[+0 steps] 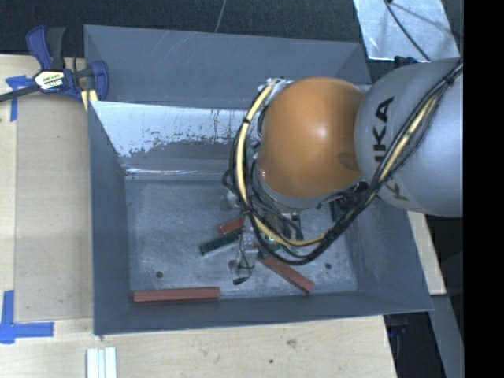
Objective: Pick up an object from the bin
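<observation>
- We count one grey bin (106, 211), and four loose things on its floor.
- Three are reddish-brown: a long bar (177, 294), a shorter bar (288, 276) and a small piece (231, 227).
- One dark stick (217, 246), greenish-black, lies tilted at mid-floor, just below the small piece.
- The long bar lies flat along the near wall, well apart from the rest.
- The shorter bar lies slanted, right of the gripper (242, 264), with its upper end running under the wrist.
- We count two dark specks (160, 274) on the floor, too small to identify.
- One arm (409, 148) reaches in from the right. Its orange cover (307, 136) and looped cables (260, 211) hang over the bin's middle and back.
- The gripper is low over the floor's middle, just right of the dark stick's right end and near the shorter bar's upper end.
- The dark stick is the nearest thing to it; whether they touch is unclear to us.
- We cannot tell whether the gripper is open or closed, since the wrist and cables crowd it.
- We see nothing clearly held.
- The small piece's right end is hidden by the cables.
</observation>
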